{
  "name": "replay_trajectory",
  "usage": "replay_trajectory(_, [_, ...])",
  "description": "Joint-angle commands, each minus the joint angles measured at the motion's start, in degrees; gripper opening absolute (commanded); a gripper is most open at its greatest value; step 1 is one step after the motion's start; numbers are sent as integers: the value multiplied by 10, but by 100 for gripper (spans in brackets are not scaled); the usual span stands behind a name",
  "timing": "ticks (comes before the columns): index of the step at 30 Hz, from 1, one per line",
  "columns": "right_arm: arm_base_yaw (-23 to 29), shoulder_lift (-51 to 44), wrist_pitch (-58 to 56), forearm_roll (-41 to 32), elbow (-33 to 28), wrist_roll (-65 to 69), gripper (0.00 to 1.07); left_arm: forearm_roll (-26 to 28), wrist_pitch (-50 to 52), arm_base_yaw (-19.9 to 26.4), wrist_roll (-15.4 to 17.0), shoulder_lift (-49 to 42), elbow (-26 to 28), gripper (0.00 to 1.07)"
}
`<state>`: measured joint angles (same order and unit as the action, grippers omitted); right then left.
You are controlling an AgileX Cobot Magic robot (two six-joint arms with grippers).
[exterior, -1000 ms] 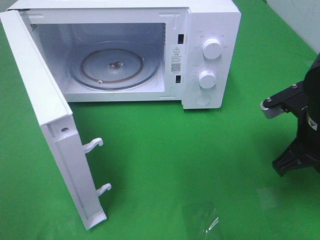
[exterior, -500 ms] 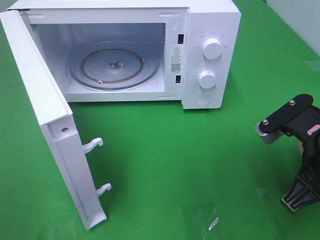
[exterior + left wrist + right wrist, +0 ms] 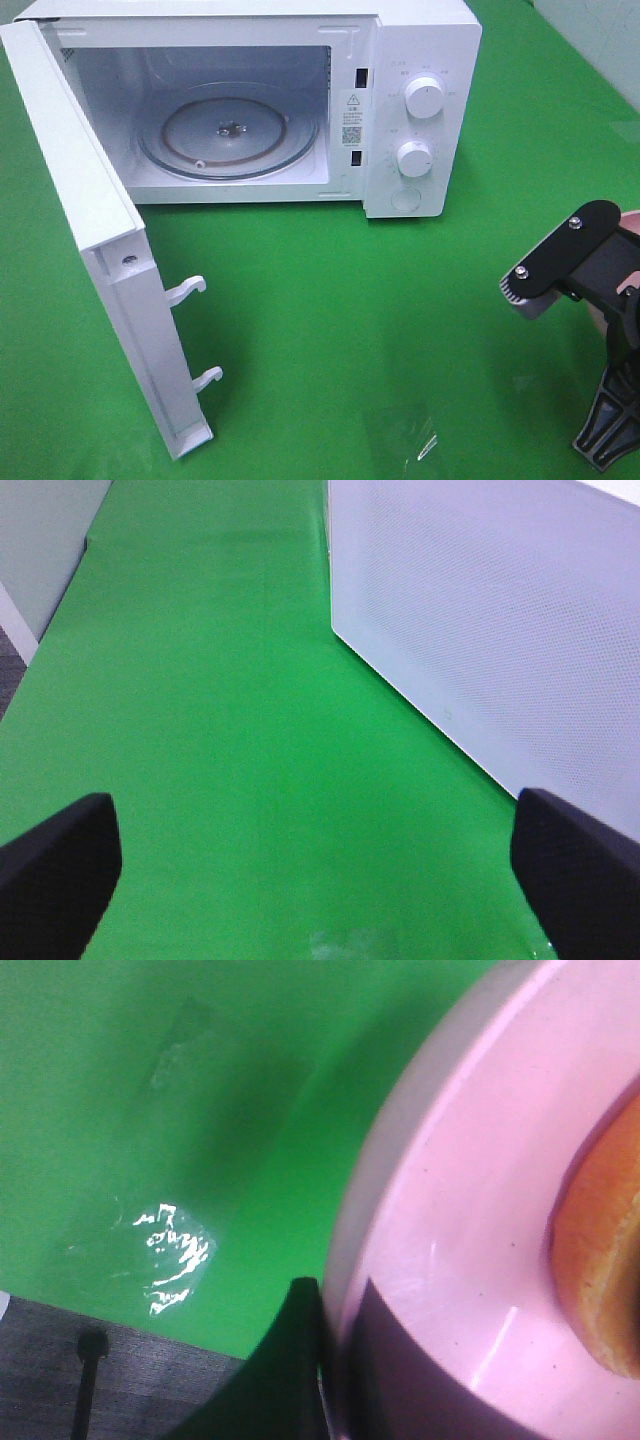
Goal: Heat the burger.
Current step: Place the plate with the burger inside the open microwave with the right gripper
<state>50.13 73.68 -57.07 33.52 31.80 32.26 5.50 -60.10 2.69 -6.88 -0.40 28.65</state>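
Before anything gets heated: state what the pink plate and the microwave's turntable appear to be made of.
The plate: smooth, semi-glossy pink with soft highlights, plastic or glazed ceramic; cannot tell which. The turntable: clear glass by its look, see-through with shiny rim reflections.

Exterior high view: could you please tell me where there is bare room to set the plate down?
The glass turntable is bare. Green cloth lies free between the open door and the right claw gripping the pink plate. Crowded by the door's hooks.

Lab-style robot test bench: open white microwave on a green-covered table.
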Motion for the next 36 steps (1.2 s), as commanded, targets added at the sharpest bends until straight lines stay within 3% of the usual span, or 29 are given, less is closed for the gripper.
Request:
replay_trajectory(1, [19, -7, -27, 31, -7, 5, 0, 5, 7, 2, 2, -9, -2, 98])
replay_trajectory(11, [114, -9, -42, 30, -19, 5, 0, 5, 7, 2, 2, -9, -2, 98])
replay_trajectory(36, [120, -9, 9, 117, -19, -103, 1, 5, 7, 2, 2, -9, -2, 98])
